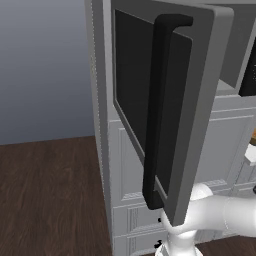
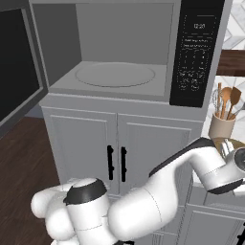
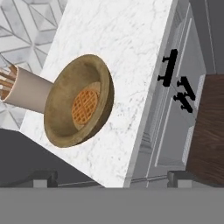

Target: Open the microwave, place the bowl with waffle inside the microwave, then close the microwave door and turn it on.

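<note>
The microwave [image 2: 119,52] stands open in front of me, built into grey cabinetry, its grey cavity bare but for the round turntable [image 2: 115,74] on its floor. The microwave door [image 1: 165,100] is swung wide out to my left; in the left base view it hangs edge-on close to the camera, dark window and tall black bar handle [image 1: 159,110] facing outward, while the right base view catches just a slice of its dark glass at the left edge. That right view also gives me what the left one hides: the black control panel [image 2: 196,52] beside the cavity, the two cabinet doors [image 2: 117,158] below with their small black handles, and my arm bending off to the right toward the counter.

The marble counter [image 3: 109,65] runs through my hand view, rolled on its side. On it sits the bowl [image 3: 78,100], brown and shallow, with the round golden waffle [image 3: 84,106] lying in its middle. A beige utensil holder [image 3: 28,89] stands just beside the bowl, on its far side from the counter's edge; the right base view shows it upright with wooden spoons.

My gripper [image 3: 111,177] hovers apart from the bowl. My fingertips [image 3: 43,177] are spread wide at the bottom of the hand view, and the bowl lies ahead between their lines, nearer the left one. They hold and touch nothing.
</note>
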